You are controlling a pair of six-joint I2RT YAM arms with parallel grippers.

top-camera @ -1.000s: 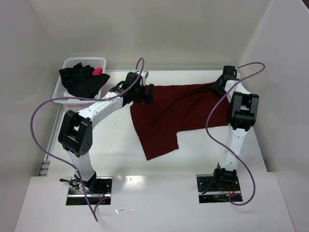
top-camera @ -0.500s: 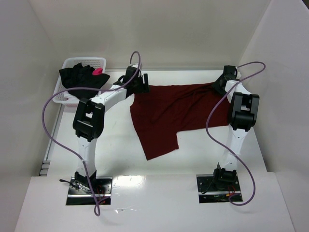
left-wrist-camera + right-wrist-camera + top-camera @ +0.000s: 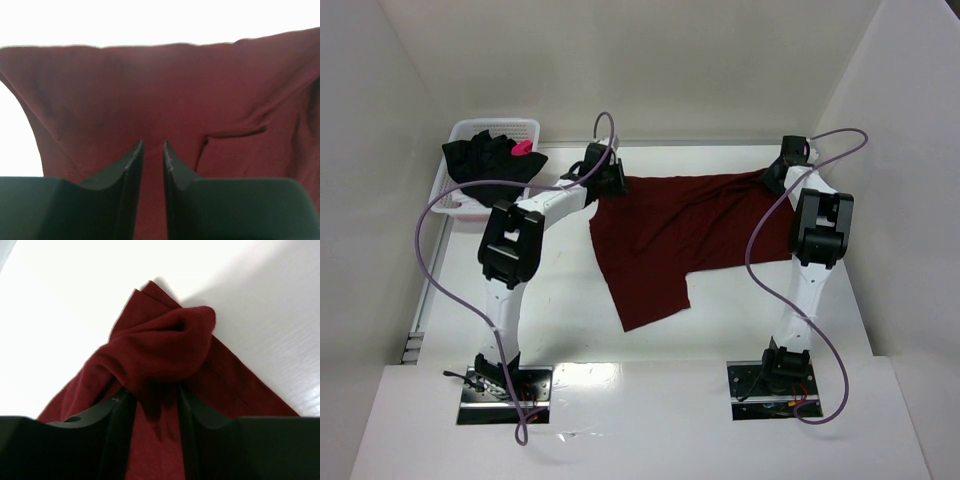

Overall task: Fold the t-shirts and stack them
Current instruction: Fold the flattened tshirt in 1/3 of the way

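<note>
The large maroon t-shirt (image 3: 680, 230) lies spread across the back of the table, with one flap reaching toward the front. My left gripper (image 3: 612, 183) is at its back left corner. In the left wrist view its jaws (image 3: 153, 143) are drawn to a narrow slit over the cloth (image 3: 150, 85). My right gripper (image 3: 772, 175) is at the back right corner, and its fingers (image 3: 155, 395) close on a bunched fold of the shirt (image 3: 165, 345). The black t-shirt (image 3: 490, 165) with a pink mark (image 3: 522, 147) lies crumpled in the basket.
A white mesh basket (image 3: 500, 124) stands at the back left corner, against the enclosure walls. Purple cables loop off both arms. White walls close in the table at the back and on both sides.
My left arm swung its elbow right and its gripper settled on the shirt's back left corner, jaws closing from wide open. The right jaws narrowed on the bunched cloth.
</note>
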